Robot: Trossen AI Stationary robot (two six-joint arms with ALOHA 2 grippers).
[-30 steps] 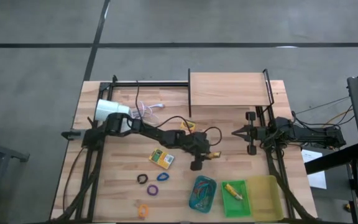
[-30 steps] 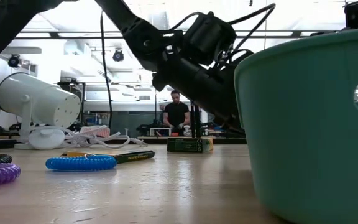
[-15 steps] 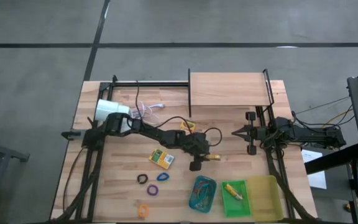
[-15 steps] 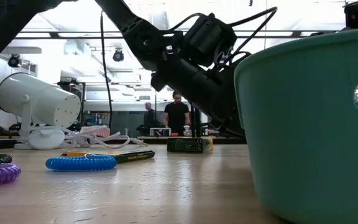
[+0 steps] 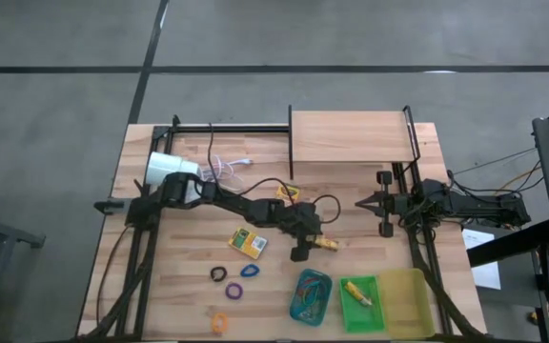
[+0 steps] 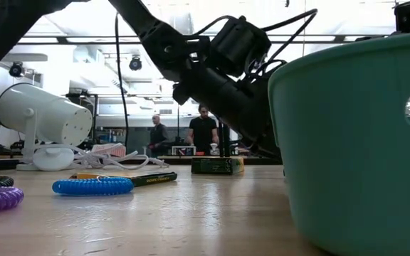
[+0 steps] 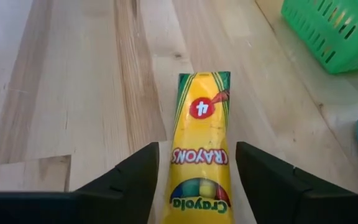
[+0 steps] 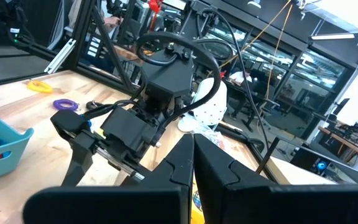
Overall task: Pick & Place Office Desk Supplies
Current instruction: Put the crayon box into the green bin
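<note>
A yellow-and-green crayon box (image 7: 201, 134) lies flat on the wooden table, pointing away from my left gripper (image 7: 197, 148). The gripper is open, with one finger on each side of the box's near end and a thin gap on both sides. From above, this box (image 5: 328, 245) shows at the gripper's (image 5: 316, 242) tips near the table's middle. Other crayon boxes (image 5: 248, 243) (image 5: 289, 192) lie nearby. Black (image 5: 218, 274), blue (image 5: 250, 271), purple (image 5: 233, 291) and orange (image 5: 219, 322) loops lie toward the near edge. My right gripper (image 8: 191, 165) is shut and parked at the right (image 5: 362, 203).
Teal (image 5: 324, 281), green (image 5: 381, 314) and yellow (image 5: 403, 303) trays stand in a row at the near right; the green tray holds a crayon box (image 5: 355, 292). The white lamp (image 5: 172, 171) and its cord sit far left. A raised wooden board (image 5: 351, 138) stands at the back.
The crayon box at my left gripper's tips has settled a little toward the table's near edge and shows more of its length. The left arm has kept its place.
</note>
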